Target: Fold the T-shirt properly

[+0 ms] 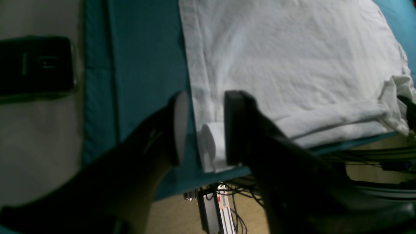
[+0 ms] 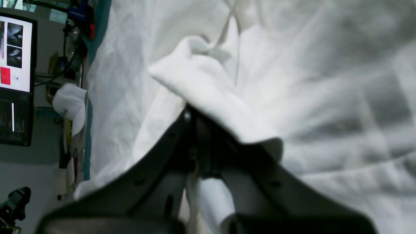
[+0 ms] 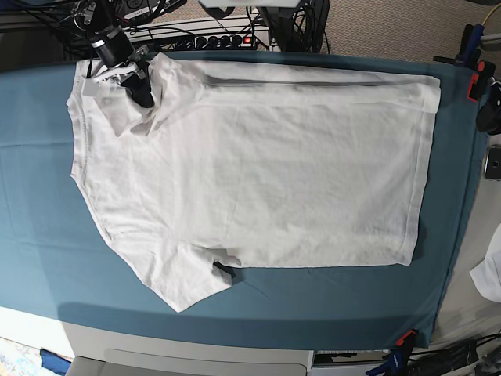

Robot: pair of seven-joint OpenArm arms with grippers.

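Broadly, table cloth (image 3: 329,301): a teal sheet is spread over the whole counter and clamped at its right edge, presumably so that it cannot slide under the work.
T-shirt (image 3: 266,172): laid flat across the middle of the counter, collar end toward the left edge, bottom hem toward the right edge; a strip along the far edge is already turned over onto the body, which is judged to be a first lengthwise fold; the near sleeve is spread toward the near-left corner and is not yet folded.
Right gripper (image 2: 195,113): seen at the far-left corner in the base view; it is closed on a bunched fold of the white cloth near the shoulder, and the fabric is draped over one finger, so that this end can be carried along with the fold.
Left gripper (image 1: 203,128): its fingers are parted and nothing is gripped; they hover high at the counter's right edge, well clear of the shirt's hem corner, a placement judged to prepare a pinch on that corner to match the other arm.
Cap (image 2: 70,109): a white cap is seen beyond the cloth's edge in the right wrist view, apart from the shirt.
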